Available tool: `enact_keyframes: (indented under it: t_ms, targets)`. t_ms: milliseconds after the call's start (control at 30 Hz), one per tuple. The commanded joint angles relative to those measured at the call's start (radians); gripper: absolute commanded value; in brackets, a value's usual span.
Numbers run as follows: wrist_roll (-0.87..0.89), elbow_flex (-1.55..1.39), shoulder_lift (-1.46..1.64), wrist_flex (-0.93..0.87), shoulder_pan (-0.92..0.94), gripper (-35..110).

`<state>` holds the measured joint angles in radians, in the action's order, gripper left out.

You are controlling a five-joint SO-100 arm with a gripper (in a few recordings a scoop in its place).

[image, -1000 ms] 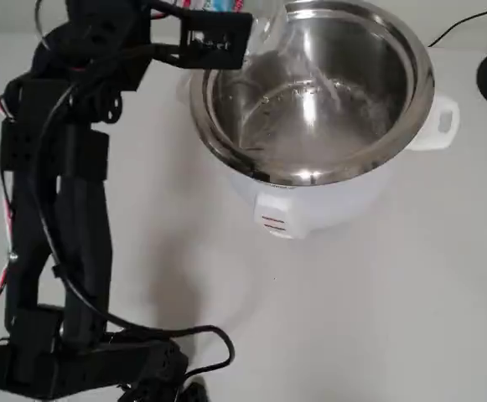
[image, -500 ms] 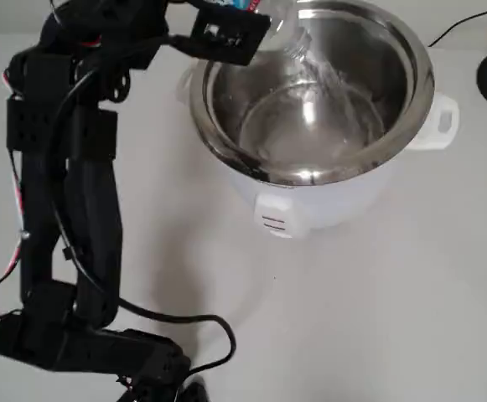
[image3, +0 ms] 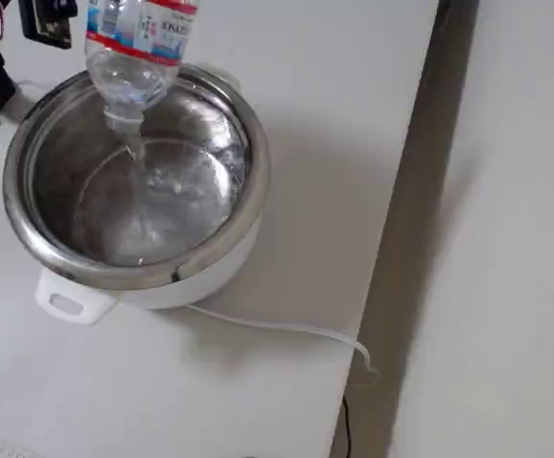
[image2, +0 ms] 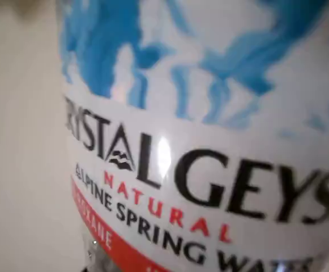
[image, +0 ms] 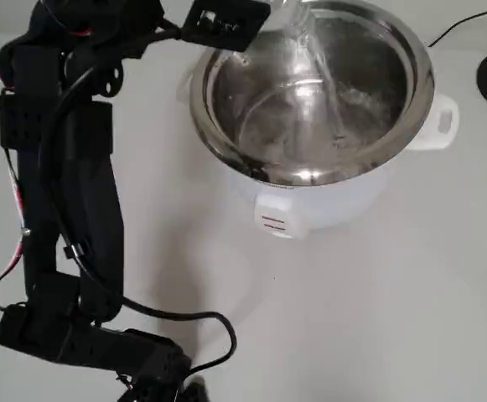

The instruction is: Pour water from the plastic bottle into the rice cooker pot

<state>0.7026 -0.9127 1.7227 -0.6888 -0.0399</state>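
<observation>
Bottle (image3: 138,38): upended, mouth down above the pot's far side in the fixed view.
Pot (image3: 29,248): on the table, water (image3: 153,205) pooled inside.
Gripper (image: 264,12): clamped around the bottle.

Rice cooker pot (image: 310,172): on the worktop (image: 377,318), toward the upper middle of the overhead view; switch side faces the lower edge, one handle to the right. Plastic bottle (image3: 133,57): upended above the pot's rim, mouth down over the interior, in the fixed view. Water (image3: 148,205): inside the pot. Arm (image: 67,209): left of the cooker, base at lower left. Cord (image3: 286,329): on the worktop, trailing right from the cooker.
</observation>
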Motion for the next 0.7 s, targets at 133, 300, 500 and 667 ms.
enact_keyframes:
  t_ms: [133,300,500,667]
  targets:
    - [0.018,0.097,0.009,0.000,0.014,9]
    - [0.026,0.098,0.012,-0.008,0.014,9]
    - [0.034,0.098,0.012,-0.021,0.018,9]
    - [0.054,0.098,0.012,-0.035,0.032,8]
